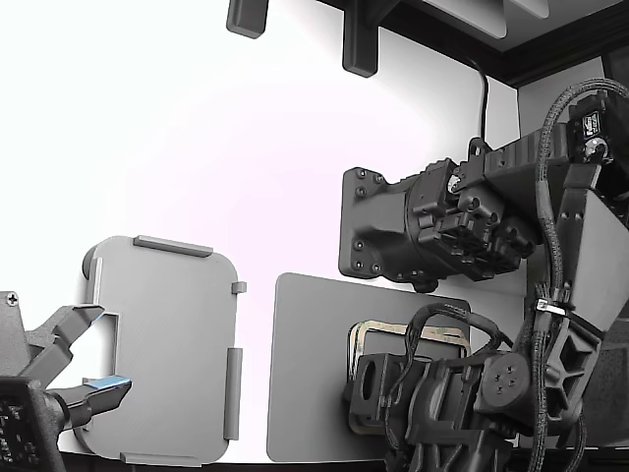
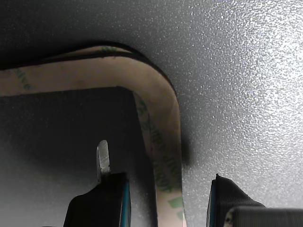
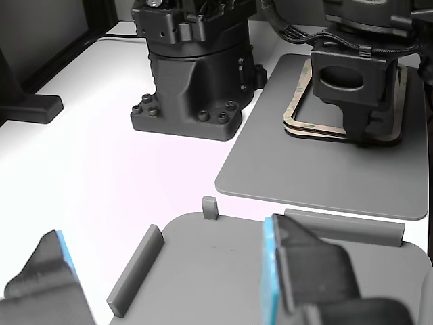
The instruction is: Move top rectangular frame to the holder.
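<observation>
The top rectangular frame point(image 2: 158, 101) is a thin tan strip with faint green print, lying on a second one like it on the dark grey mat point(image 2: 236, 71). My gripper point(image 2: 161, 182) is open, and its two fingers stand either side of one long side of the frame near a rounded corner. In the exterior view the gripper point(image 1: 378, 393) sits low over the frames point(image 1: 366, 329) at the lower right and hides most of them. The holder point(image 1: 167, 344), a light grey plate with raised edge tabs, lies at the exterior view's lower left, well apart from my gripper.
A second arm's open gripper with blue pads point(image 1: 93, 379) hovers at the holder's point(image 3: 216, 271) near edge. A black bolted base block point(image 3: 193, 88) stands beside the mat point(image 3: 304, 176). Cables hang along my arm at the exterior view's right.
</observation>
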Motion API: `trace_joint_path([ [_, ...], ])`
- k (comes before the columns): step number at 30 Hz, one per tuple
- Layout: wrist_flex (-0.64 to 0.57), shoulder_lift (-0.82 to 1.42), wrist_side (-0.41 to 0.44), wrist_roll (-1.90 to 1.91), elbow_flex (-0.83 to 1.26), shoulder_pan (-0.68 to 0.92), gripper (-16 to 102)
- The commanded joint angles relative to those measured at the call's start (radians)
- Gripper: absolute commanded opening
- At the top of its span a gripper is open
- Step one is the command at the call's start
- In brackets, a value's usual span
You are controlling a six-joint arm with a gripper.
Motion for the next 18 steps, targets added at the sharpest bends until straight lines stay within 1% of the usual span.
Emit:
trace_joint_path([
  [1, -0.014, 0.017, 0.006, 0.000, -0.012, -0.017, 65],
  [18, -0.031, 0.017, 0.009, 0.006, 0.000, -0.018, 48],
])
